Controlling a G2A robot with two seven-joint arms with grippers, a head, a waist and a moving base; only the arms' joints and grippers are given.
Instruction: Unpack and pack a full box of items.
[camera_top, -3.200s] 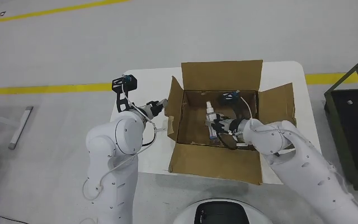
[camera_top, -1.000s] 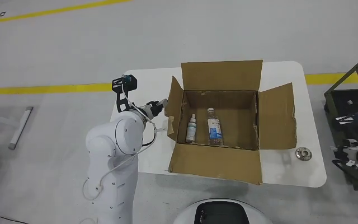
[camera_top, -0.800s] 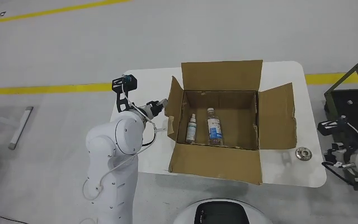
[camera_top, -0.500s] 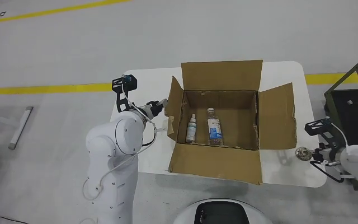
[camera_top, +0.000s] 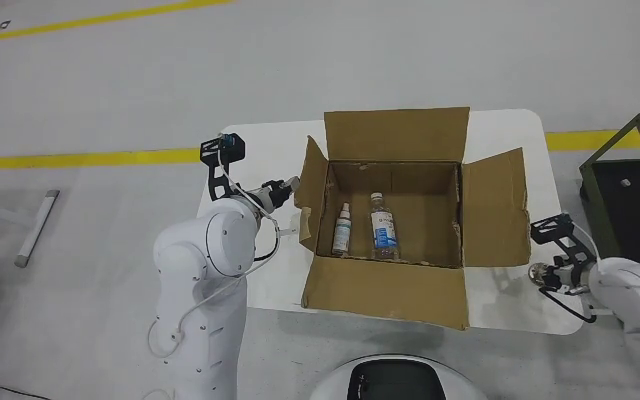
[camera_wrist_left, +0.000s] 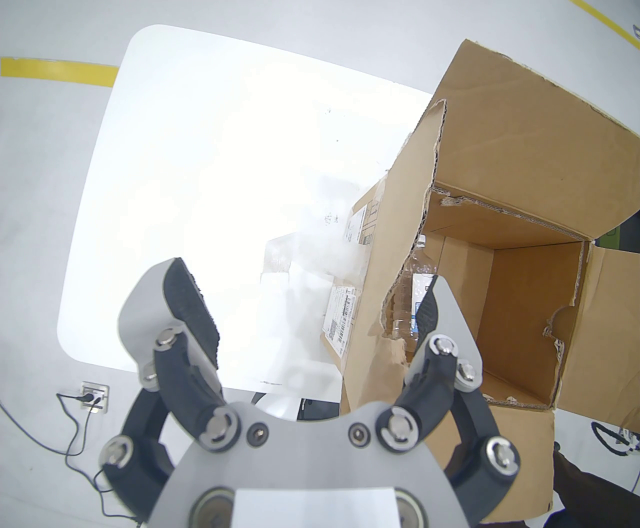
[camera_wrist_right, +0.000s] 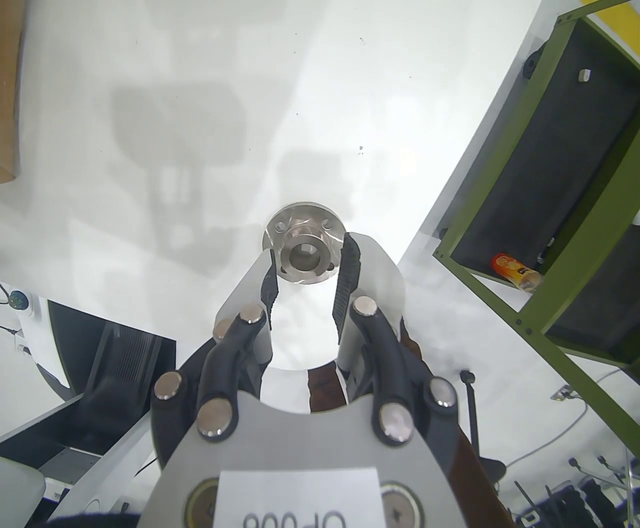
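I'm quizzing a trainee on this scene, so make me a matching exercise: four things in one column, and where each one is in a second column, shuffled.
Things:
1 metal flange
2 water bottle
3 snack can
4 left end effector

Places:
A beside the cardboard box's torn flap
B on the green rack
C on the table, between the fingers of the right end effector
D inside the cardboard box

Pairs: 1-C, 2-D, 3-B, 4-A.

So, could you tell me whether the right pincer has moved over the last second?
Yes. The right pincer has come in from the green rack toward the box, and its fingers now sit on either side of the metal disc.
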